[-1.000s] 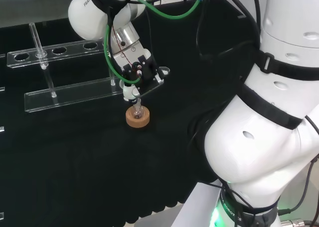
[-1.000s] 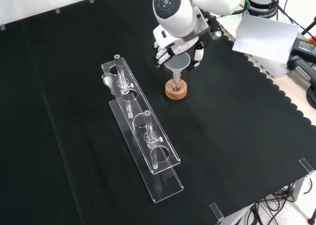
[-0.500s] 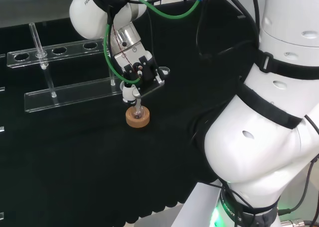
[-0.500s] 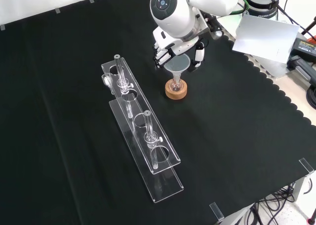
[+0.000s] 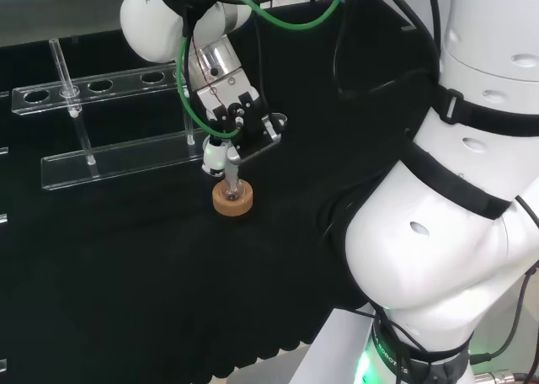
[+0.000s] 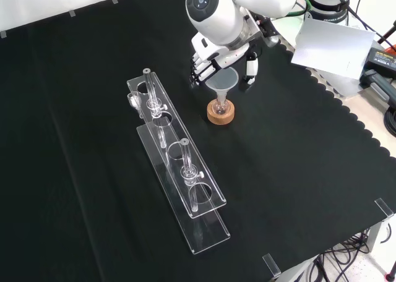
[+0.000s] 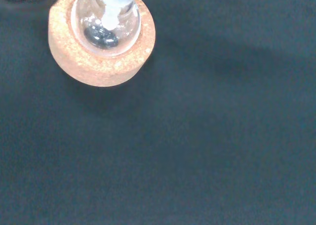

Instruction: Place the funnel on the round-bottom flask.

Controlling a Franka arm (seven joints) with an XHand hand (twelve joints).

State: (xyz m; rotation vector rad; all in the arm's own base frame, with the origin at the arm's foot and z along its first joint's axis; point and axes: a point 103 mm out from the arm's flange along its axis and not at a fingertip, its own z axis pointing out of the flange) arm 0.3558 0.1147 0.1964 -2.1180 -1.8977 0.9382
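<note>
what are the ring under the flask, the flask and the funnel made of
The ring looks like cork: tan, grainy and matte. The flask looks like clear glass, since the dark cloth shows through its round wall and it glints; clear plastic can't be ruled out. The funnel is see-through with a greyish tint, so glass or plastic.

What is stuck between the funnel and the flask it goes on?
Nothing visible. In the front view the funnel already stands with its stem down in the flask on the cork ring. The hand sits just behind it.
</note>
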